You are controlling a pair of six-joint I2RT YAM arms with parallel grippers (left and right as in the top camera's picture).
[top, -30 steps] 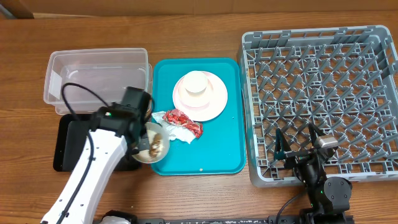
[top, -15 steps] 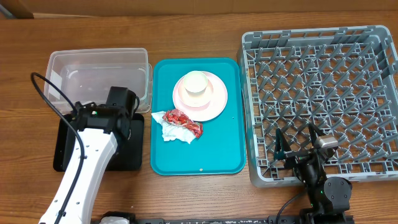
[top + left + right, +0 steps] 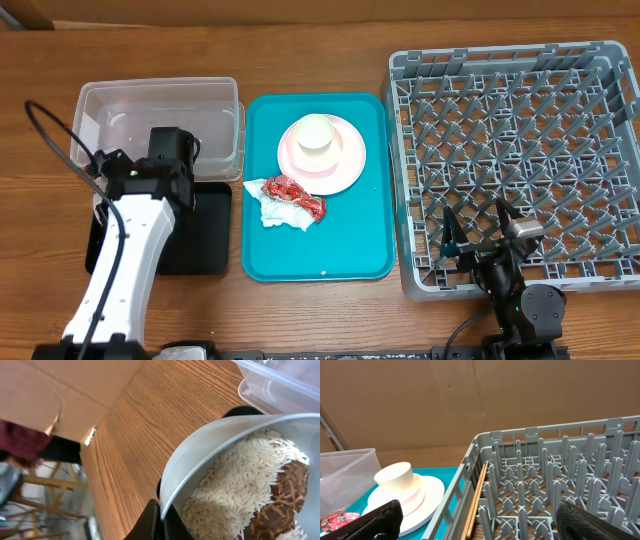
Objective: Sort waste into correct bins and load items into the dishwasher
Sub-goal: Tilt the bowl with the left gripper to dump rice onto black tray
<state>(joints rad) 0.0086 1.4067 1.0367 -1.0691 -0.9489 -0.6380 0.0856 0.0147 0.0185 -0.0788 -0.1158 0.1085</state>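
Observation:
My left gripper (image 3: pixel 161 520) is shut on the rim of the round whitish bowl (image 3: pixel 200 455), which holds rice grains (image 3: pixel 235 495) and a brown chunk (image 3: pixel 280 497). The left arm (image 3: pixel 160 180) hides the bowl from overhead. It hangs over the black tray (image 3: pixel 208 235), beside the clear tub (image 3: pixel 160 115). The red wrapper (image 3: pixel 293 192) lies on the white napkin (image 3: pixel 273 214) on the teal tray (image 3: pixel 330 255). The pink plate (image 3: pixel 340 165) carries a small upturned whitish vessel (image 3: pixel 316 132). My right gripper (image 3: pixel 487 530) is open and empty over the front left of the grey rack (image 3: pixel 520 130).
The clear tub (image 3: pixel 280 382) and the black tray's edge (image 3: pixel 242 410) show just beyond the bowl in the left wrist view. The right wrist view shows the rack's pegs (image 3: pixel 545 475), the plate (image 3: pixel 427 495) and the wrapper (image 3: pixel 335 520). A cardboard wall stands behind the table.
My left arm has carried the bowl of rice from the teal tray's left edge leftward and back, over the black tray, toward the clear tub. The right arm has not moved.

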